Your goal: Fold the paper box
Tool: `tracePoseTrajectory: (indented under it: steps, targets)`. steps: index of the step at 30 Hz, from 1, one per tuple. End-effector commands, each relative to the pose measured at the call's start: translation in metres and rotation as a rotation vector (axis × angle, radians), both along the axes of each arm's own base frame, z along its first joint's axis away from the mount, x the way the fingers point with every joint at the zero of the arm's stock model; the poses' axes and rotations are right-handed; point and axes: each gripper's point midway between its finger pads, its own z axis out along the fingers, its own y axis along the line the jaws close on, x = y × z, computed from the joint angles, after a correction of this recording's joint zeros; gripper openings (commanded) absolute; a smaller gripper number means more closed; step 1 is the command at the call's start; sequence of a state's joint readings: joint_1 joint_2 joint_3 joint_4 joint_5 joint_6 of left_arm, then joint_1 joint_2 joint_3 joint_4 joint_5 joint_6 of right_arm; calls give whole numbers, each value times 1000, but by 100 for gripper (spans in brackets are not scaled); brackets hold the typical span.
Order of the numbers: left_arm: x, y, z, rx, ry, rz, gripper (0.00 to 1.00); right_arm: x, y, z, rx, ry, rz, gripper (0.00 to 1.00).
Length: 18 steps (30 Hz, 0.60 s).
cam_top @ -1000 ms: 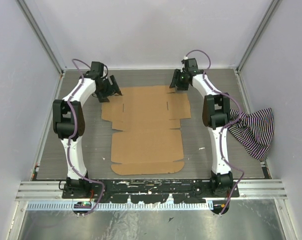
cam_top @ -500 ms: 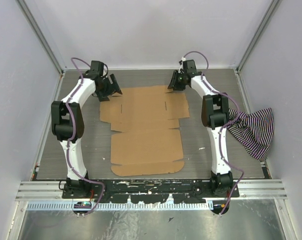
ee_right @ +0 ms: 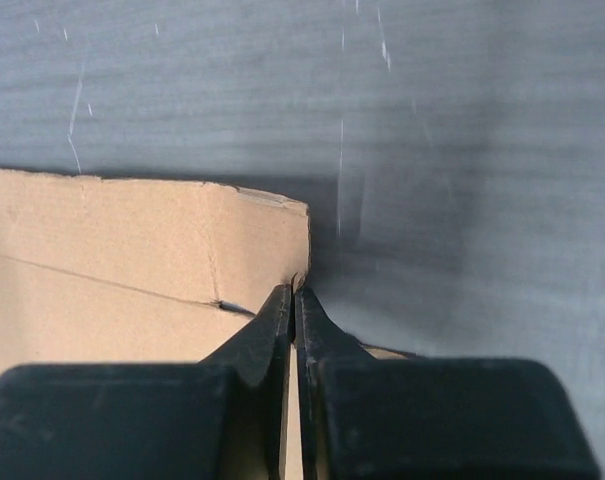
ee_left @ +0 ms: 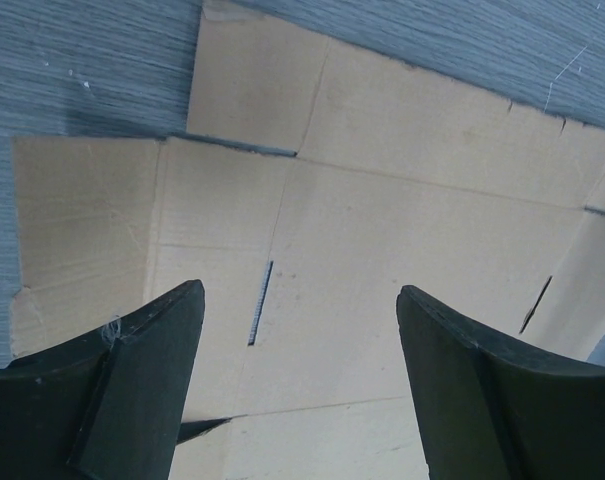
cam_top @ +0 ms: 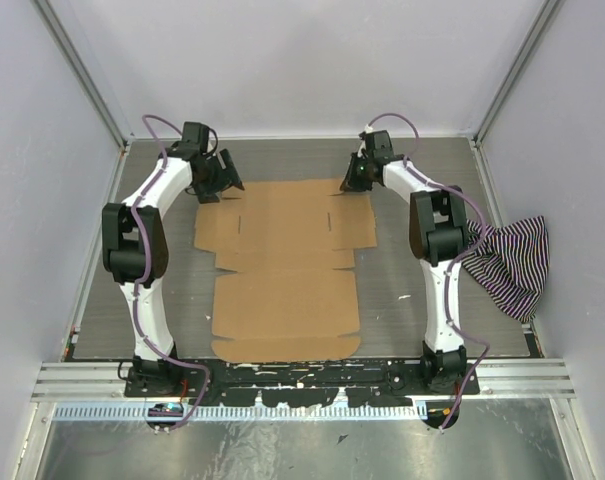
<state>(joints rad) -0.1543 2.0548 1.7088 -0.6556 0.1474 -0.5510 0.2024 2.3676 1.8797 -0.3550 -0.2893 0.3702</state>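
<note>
The paper box (cam_top: 282,270) is a flat brown die-cut sheet lying unfolded on the grey table between the two arms. My left gripper (cam_top: 217,180) hovers over its far left corner. In the left wrist view this gripper (ee_left: 297,290) stands wide open above the cardboard (ee_left: 402,230), with nothing between its fingers. My right gripper (cam_top: 357,183) is at the sheet's far right corner. In the right wrist view its jaws (ee_right: 294,292) are pressed together on the edge of a cardboard flap (ee_right: 132,250), which looks slightly lifted off the table.
A black-and-white striped cloth (cam_top: 507,260) lies bunched at the right edge of the table, beside the right arm. Grey walls enclose the table on three sides. The arm bases stand on a rail (cam_top: 302,375) at the near edge.
My right gripper has closed on the far right flap edge. The whole sheet has slid a little toward the near left. My left gripper has stayed open and almost still.
</note>
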Motion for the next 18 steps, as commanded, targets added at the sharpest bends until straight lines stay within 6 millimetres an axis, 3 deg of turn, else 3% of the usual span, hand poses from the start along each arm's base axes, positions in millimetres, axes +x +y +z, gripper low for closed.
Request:
tracePoseTrajectory:
  steps: [1, 9, 18]
  targets:
    - [0, 0, 15, 17, -31, -4, 84, -19, -7, 50, -66, -98, -29, 7]
    - [1, -6, 5, 36, -12, -23, 83, -62, -24, 60, -152, -101, -46, 6]
    - [8, -15, -28, 135, 45, -79, 82, -70, -26, 84, -188, -126, -20, 6]
